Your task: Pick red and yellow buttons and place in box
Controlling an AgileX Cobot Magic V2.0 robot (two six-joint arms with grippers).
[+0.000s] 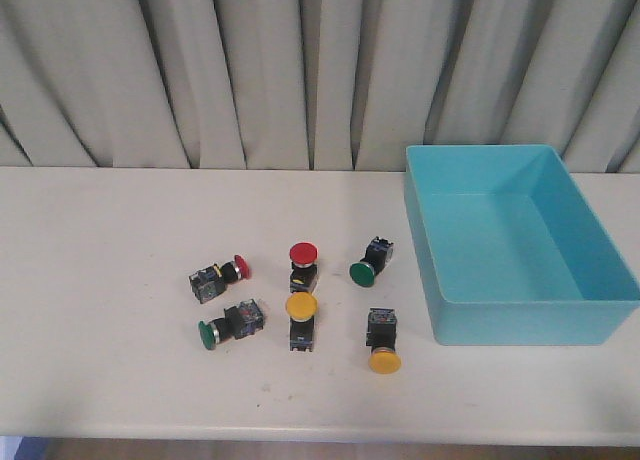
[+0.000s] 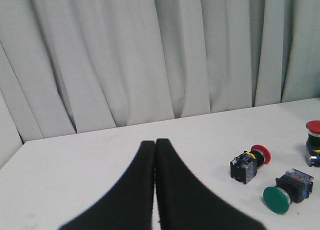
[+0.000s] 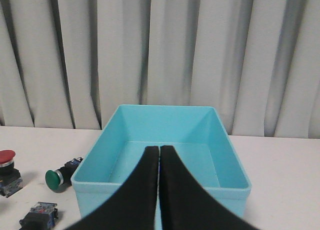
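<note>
**Four buttons to fetch, both grippers closed and empty**

Four caps count for the task, all on the table at about 9 o'clock from the box [image 1: 520, 242]. One red button [image 1: 302, 264] stands upright with a yellow button [image 1: 301, 319] just at its 6 o'clock. A second red button [image 1: 222, 275] lies on its side at 9 o'clock of the first. A second yellow button [image 1: 383, 341] lies tipped at 3 o'clock of the first yellow. Two green buttons [image 1: 230, 324] [image 1: 370, 261] sit among them and should stay put. The box looks empty.

The left gripper [image 2: 154, 144] has its fingers pressed together, holding nothing; the right gripper [image 3: 159, 150] likewise, hovering toward the box. A sound start, I judge: open wide first, descend on the black body, not the round cap, and choose a button with room beside it, since the upright red and yellow nearly touch.

Neither arm appears in the front view. The left wrist view cuts off the upright red at its edge; both wrist views miss the yellow buttons.
</note>
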